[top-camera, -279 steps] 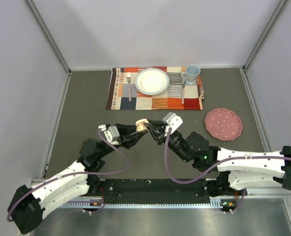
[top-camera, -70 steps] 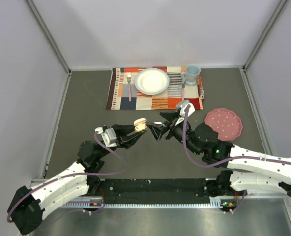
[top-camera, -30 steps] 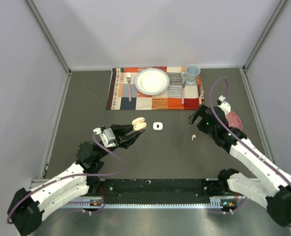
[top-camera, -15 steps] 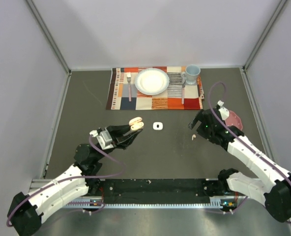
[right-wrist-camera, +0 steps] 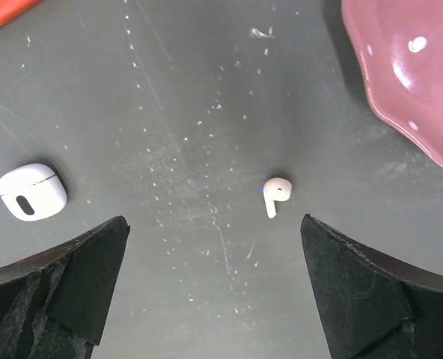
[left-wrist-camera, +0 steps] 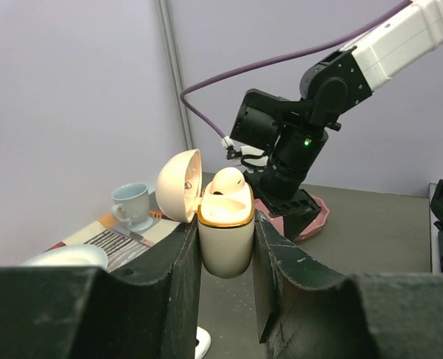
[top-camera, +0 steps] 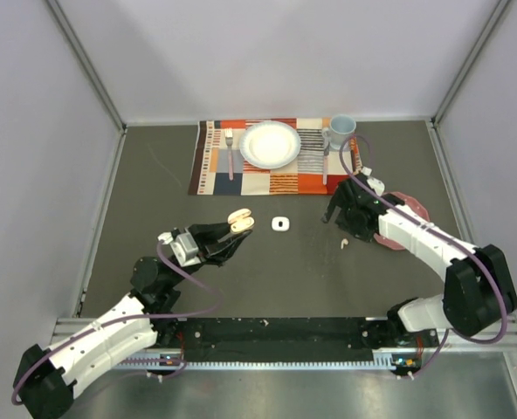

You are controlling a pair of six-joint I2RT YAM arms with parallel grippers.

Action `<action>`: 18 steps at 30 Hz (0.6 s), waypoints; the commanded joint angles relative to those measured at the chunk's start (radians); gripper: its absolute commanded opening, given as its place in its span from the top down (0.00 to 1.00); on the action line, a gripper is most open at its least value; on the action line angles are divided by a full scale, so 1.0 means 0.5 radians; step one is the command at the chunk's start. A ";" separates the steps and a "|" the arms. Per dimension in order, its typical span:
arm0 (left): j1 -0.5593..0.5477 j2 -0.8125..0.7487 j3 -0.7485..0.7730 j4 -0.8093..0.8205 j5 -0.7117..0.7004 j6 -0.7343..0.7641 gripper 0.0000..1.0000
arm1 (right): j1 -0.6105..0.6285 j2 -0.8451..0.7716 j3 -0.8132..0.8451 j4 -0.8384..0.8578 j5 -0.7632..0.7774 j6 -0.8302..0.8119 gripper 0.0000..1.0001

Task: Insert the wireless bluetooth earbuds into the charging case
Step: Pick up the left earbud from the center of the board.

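My left gripper [left-wrist-camera: 227,233] clamps the charging case [left-wrist-camera: 225,213] lid-open for loading, my right gripper [right-wrist-camera: 214,265] spread above the centre-frame earbud [right-wrist-camera: 276,193].

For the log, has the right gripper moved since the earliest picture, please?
Yes: the right gripper moved rightward, from below the placemat's middle to beside the pink plate.

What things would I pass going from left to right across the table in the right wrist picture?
First the small white case, then the white earbud, then the pink plate.
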 commanded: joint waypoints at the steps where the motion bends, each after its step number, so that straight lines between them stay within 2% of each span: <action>1: -0.003 -0.008 -0.011 0.055 -0.049 0.032 1.00 | -0.008 0.089 0.116 -0.054 -0.055 -0.051 0.01; 3: -0.003 -0.005 -0.005 0.049 -0.049 0.032 1.00 | -0.008 0.110 0.104 -0.054 -0.061 0.025 0.02; 12: -0.003 -0.011 0.004 0.034 -0.058 0.045 1.00 | -0.008 0.141 0.046 -0.094 0.037 0.158 0.17; 18: 0.000 -0.008 0.007 0.037 -0.055 0.041 1.00 | -0.002 -0.193 -0.080 -0.030 0.190 0.103 0.16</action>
